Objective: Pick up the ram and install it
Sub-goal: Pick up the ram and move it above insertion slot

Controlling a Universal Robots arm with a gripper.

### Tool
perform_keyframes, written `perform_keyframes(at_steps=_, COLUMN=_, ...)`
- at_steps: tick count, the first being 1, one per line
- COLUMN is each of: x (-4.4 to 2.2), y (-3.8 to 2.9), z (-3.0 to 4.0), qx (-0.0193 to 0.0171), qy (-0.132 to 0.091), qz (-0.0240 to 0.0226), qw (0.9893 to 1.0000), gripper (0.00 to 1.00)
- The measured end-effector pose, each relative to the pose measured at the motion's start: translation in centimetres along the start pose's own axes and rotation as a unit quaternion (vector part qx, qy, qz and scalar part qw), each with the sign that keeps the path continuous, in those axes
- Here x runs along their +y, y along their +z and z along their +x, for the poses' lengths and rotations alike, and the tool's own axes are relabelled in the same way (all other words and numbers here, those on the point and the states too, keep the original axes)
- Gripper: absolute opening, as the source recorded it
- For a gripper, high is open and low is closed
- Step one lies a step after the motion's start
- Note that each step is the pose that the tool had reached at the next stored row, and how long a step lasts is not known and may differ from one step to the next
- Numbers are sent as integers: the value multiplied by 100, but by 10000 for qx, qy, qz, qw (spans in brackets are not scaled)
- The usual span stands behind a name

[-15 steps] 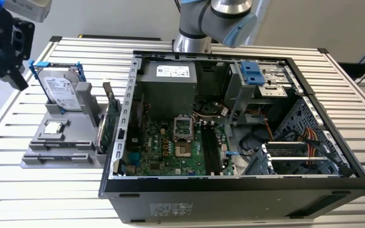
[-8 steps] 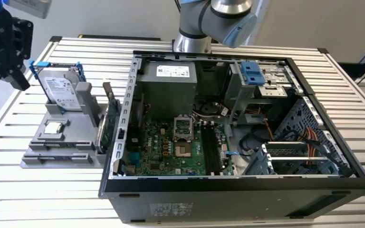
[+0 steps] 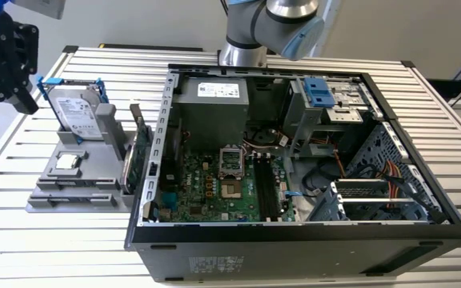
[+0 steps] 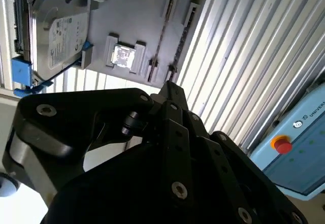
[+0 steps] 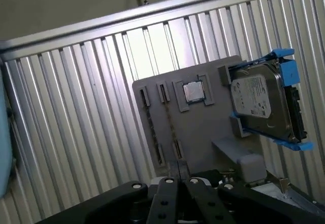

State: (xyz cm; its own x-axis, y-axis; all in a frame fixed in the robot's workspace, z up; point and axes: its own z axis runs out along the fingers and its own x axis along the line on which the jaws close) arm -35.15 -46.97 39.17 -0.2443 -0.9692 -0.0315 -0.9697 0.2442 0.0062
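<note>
The ram shows in both wrist views as thin dark sticks [image 5: 153, 126] [image 4: 160, 38] standing on edge in the slotted end of a grey holder [image 3: 54, 180]. My black gripper [image 3: 22, 99] hangs high at the exterior view's left, above and just left of the holder. Its fingers [image 5: 177, 169] [image 4: 170, 88] are pressed together with nothing between them. The tips sit well above the ram and point down toward the holder.
The holder also carries a silver hard drive with blue rails [image 3: 77, 114], a square chip [image 3: 68, 161] and a green card on edge [image 3: 138, 159]. An open computer case [image 3: 295, 180] with its motherboard [image 3: 222, 186] fills the middle of the slatted table [image 3: 54, 246]. A pendant with a red button [image 4: 281, 144] lies beside it.
</note>
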Motion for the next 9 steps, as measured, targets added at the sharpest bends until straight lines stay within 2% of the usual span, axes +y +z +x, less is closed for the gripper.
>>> perform_keyframes(at_steps=5, x=0, y=2, z=0, qx=-1, qy=-392, qz=4, qw=9992, gripper=0)
perform_keyframes(at_steps=9, x=1, y=4, z=0, qx=-1, qy=-680, qz=-2, qw=9977, gripper=0)
